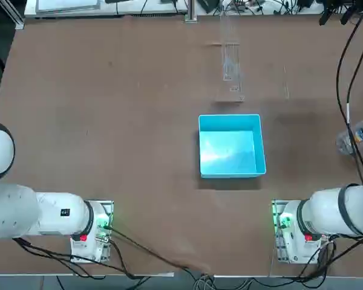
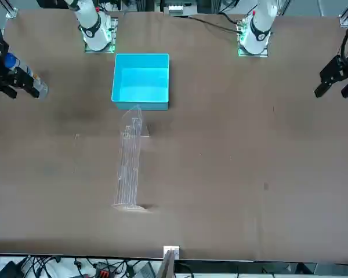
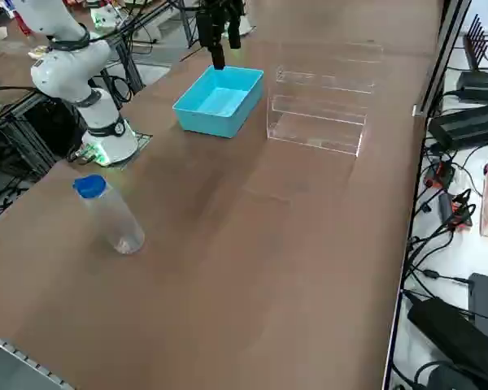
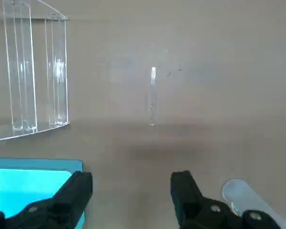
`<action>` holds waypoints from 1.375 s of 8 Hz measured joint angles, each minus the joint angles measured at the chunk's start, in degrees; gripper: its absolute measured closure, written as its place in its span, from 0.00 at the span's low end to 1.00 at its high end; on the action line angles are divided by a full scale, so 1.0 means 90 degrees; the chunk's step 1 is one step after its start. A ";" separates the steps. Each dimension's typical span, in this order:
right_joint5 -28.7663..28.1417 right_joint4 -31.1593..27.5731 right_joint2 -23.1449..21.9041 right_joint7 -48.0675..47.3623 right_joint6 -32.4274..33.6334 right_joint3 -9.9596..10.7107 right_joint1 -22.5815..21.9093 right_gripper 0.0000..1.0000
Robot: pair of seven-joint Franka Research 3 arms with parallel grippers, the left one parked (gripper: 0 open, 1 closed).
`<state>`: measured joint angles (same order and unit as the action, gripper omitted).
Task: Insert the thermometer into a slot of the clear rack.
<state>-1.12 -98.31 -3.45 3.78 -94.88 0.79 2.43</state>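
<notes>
- Glass, thin and nearly colourless: the thermometer [image 4: 153,95] lies flat on the brown surface [image 4: 219,95], outside the clear rack [image 4: 52,71] and apart from it.
- Seen from overhead, it is to the right of the rack, beyond the light-blue square bin [image 1: 232,146], its length running roughly the same way as the rack's long side.
- My right end effector [image 4: 132,179] is open, the two black fingers well apart and nothing gripped between them. I hold it above the surface, toward the far right in the top view.
- Transparent walls stand upright along the rack, with slots between them; I make out no writing on its panels.
- The bin sits just beside the near end of the rack, its inside facing up. I see no brand on its plain walls.
- Over on the right in the top view stands a clear plastic bottle [image 3: 120,223] with a blue cap [image 3: 89,186]. It carries a small label [image 1: 360,135] with blue and orange on it; the wording is too small for me to read.
- Black cables [image 1: 340,84] cross the view above the bottle, with a small white tag [image 1: 348,112] on one; I cannot read it.
</notes>
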 joint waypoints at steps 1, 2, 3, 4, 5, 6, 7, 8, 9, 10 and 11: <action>0.0000 0.0000 0.0000 -0.0001 0.0004 -0.0001 0.0000 0.00; -0.0002 0.0006 0.0000 -0.0115 0.0005 -0.0005 -0.0002 0.00; -0.0007 0.0031 0.0000 -0.0322 0.0005 -0.0014 -0.0008 0.00; -0.0007 0.0048 0.0004 -0.0503 0.0007 -0.0040 -0.0018 0.00; -0.0007 0.0036 0.0039 -0.0576 0.0010 -0.0072 -0.0026 0.00; -0.0004 0.0004 0.0130 -0.0551 0.0003 -0.0078 -0.0024 0.00; -0.0003 -0.0041 0.0287 -0.0354 -0.0046 -0.0066 -0.0009 0.00; -0.0003 -0.0139 0.0486 -0.0044 -0.0248 -0.0045 0.0042 0.00; -0.0005 -0.0368 0.0684 0.0244 -0.0671 -0.0026 0.0154 0.00; -0.0006 -0.0712 0.0861 0.0411 -0.1219 -0.0011 0.0251 0.00; -0.0006 -0.1118 0.1033 0.0456 -0.1837 -0.0004 0.0291 0.00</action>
<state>-1.18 -108.37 5.85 7.89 -111.41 0.75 5.04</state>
